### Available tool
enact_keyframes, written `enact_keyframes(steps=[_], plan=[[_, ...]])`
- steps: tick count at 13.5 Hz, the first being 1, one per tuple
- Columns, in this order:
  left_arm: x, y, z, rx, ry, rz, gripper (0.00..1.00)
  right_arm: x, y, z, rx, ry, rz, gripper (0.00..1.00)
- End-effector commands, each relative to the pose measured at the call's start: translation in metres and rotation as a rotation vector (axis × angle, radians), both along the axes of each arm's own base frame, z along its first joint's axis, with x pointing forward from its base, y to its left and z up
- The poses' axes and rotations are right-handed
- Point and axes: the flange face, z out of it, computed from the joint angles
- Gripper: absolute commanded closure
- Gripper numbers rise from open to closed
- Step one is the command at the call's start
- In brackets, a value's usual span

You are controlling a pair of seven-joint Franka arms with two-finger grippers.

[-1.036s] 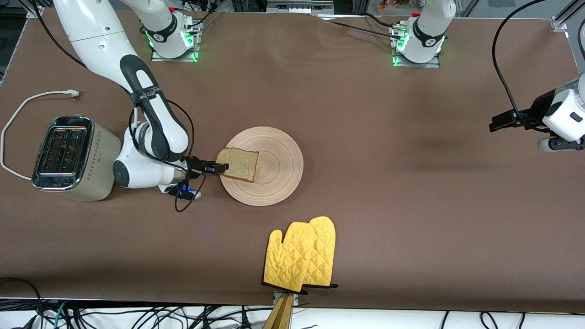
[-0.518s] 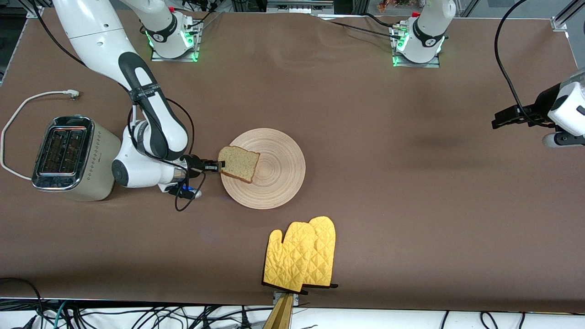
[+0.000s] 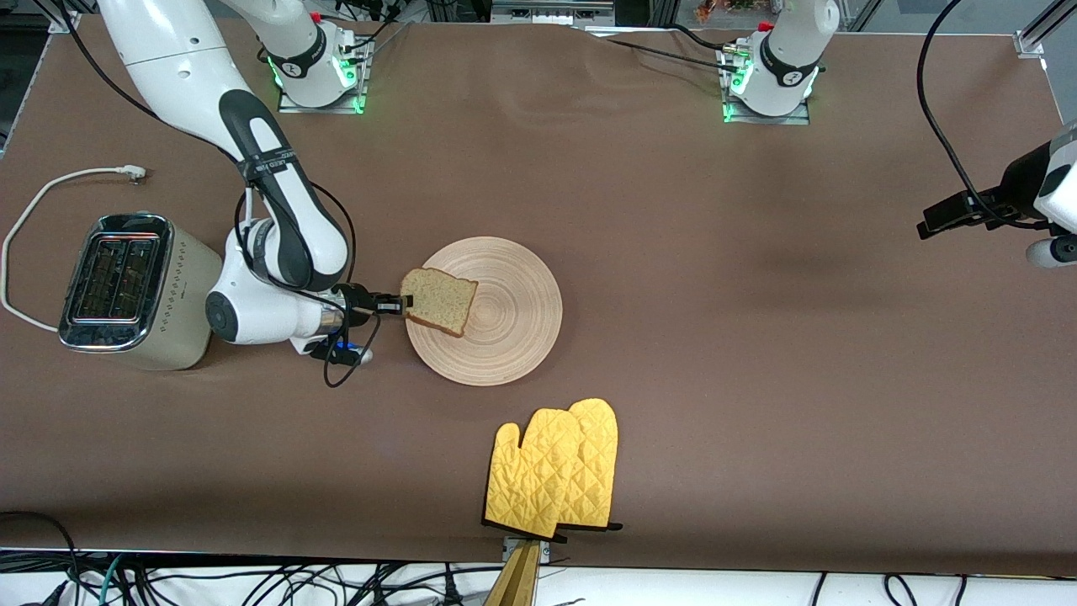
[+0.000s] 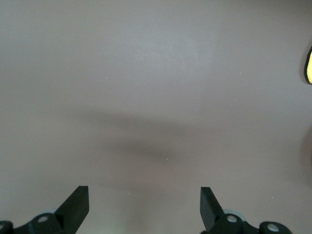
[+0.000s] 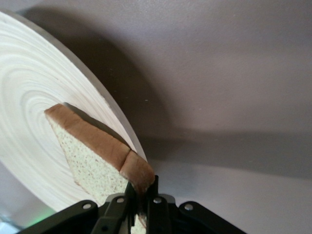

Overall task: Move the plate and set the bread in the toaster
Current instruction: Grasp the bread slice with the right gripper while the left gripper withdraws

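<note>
Over the plate [image 3: 505, 328], right claw [image 3: 402, 307] grips bread [image 3: 437, 301] (tilted); left claw [image 4: 144, 209] gapes.

Bare brown table [image 3: 715, 353] lies between the plate [image 3: 505, 337] and the left arm's end. The yellow oven mitts [image 3: 555, 475] sit nearer the camera than the plate, a clear strip between them. The right arm's wrist fills the gap between plate and toaster [image 3: 135, 290].

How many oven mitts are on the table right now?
2. The oven mitts lie overlapping, side by side, nearer the front camera than the plate. More could hide beneath them.
</note>
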Motion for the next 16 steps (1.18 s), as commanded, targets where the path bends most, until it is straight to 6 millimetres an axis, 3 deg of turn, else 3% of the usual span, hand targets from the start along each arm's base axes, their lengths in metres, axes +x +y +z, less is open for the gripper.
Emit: enact_keyframes(steps=[1,9,13,14,16], plan=[[-0.001,-0.003,0.009,0.001,-0.001,0.029,0.00,-0.003,0.014,0.012,-0.058,-0.038,0.083,1.00],[0.003,-0.003,0.018,-0.014,-0.018,0.033,0.00,0.010,0.016,0.027,-0.217,-0.139,0.263,1.00],[0.004,-0.012,0.014,-0.016,-0.009,0.013,0.00,0.018,0.017,0.041,-0.263,-0.183,0.319,1.00],[0.010,-0.012,0.002,-0.007,0.014,0.008,0.00,0.018,0.018,0.041,-0.288,-0.192,0.343,1.00],[0.009,-0.015,0.001,-0.005,0.023,-0.007,0.00,0.013,0.031,0.042,-0.336,-0.213,0.412,1.00]])
